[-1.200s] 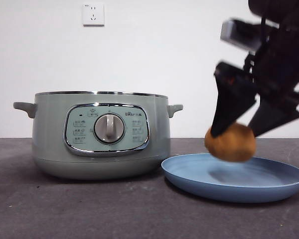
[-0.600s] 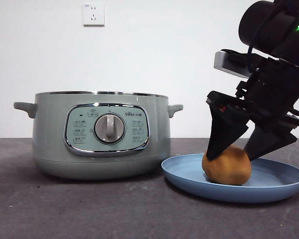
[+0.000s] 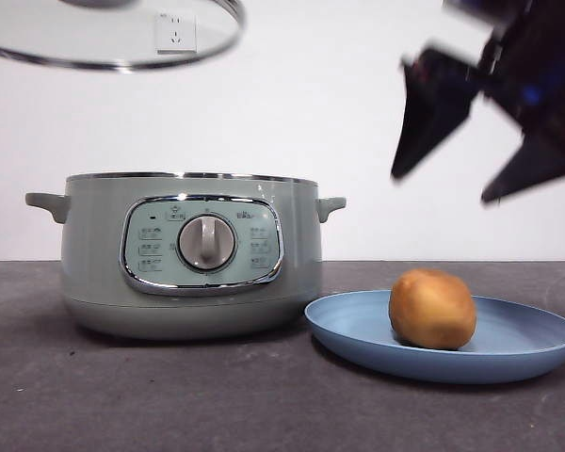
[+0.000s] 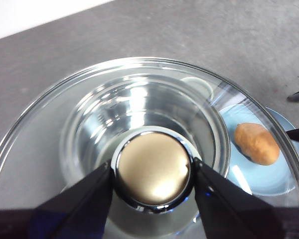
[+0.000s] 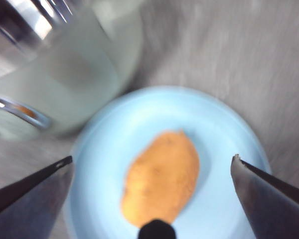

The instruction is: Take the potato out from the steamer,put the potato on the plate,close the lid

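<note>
Potato: your potato point(image 3: 432, 309) lay on the plate point(image 3: 518, 353), free of any grip; half a second before, the jaws were still on it.
Right pincer: your right pincer point(image 3: 490, 151) had lifted well above the plate, jaws spread wide and empty, blurred.
Lid: the lid point(image 3: 113, 38) had come into the front view's top, over the steamer point(image 3: 188, 254), which stood open on the worktop point(image 3: 169, 395).
Left pincer: only the left wrist view showed your left pincer point(image 4: 152, 174) clamped on the lid's knob point(image 4: 152, 167).
Right wrist view: the potato appeared elongated there.
</note>
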You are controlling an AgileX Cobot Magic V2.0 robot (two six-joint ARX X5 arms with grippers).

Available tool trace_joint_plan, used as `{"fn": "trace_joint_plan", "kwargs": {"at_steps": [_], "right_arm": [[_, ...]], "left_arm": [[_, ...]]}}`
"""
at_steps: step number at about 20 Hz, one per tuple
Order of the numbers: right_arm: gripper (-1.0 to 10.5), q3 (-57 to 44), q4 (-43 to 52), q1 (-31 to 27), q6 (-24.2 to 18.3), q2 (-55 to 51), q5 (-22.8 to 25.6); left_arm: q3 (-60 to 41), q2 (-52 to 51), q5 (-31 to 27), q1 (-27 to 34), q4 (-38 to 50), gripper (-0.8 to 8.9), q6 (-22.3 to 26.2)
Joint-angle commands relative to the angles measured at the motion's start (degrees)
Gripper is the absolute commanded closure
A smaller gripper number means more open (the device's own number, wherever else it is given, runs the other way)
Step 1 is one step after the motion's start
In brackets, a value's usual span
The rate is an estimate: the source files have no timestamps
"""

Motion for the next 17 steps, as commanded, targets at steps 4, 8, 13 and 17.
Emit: {"fn": "trace_joint_plan", "kwargs": {"at_steps": [4, 8, 13, 17], "right_arm": [[3.2, 1.22, -2.47, 0.02, 1.11, -13.11, 0.24], [3.2, 2.54, -6.29, 0.02, 1.14, -20.09, 0.22], [3.2, 3.67, -8.28, 0.02, 1.14, -24.57, 0.22], [3.2, 4.22, -9.62, 0.02, 1.09, -25.22, 0.26]], "left_arm": [[0.39, 8.76, 0.39, -3.69, 10.62, 8.22, 0.81], [0.39, 14.51, -0.17, -4.66, 14.14, 8.22, 2.27], [0.39, 18.71, -1.53, -4.92, 16.85, 8.22, 2.32], [0.39, 20.26, -1.55, -4.92, 18.08, 8.22, 2.29]]}}
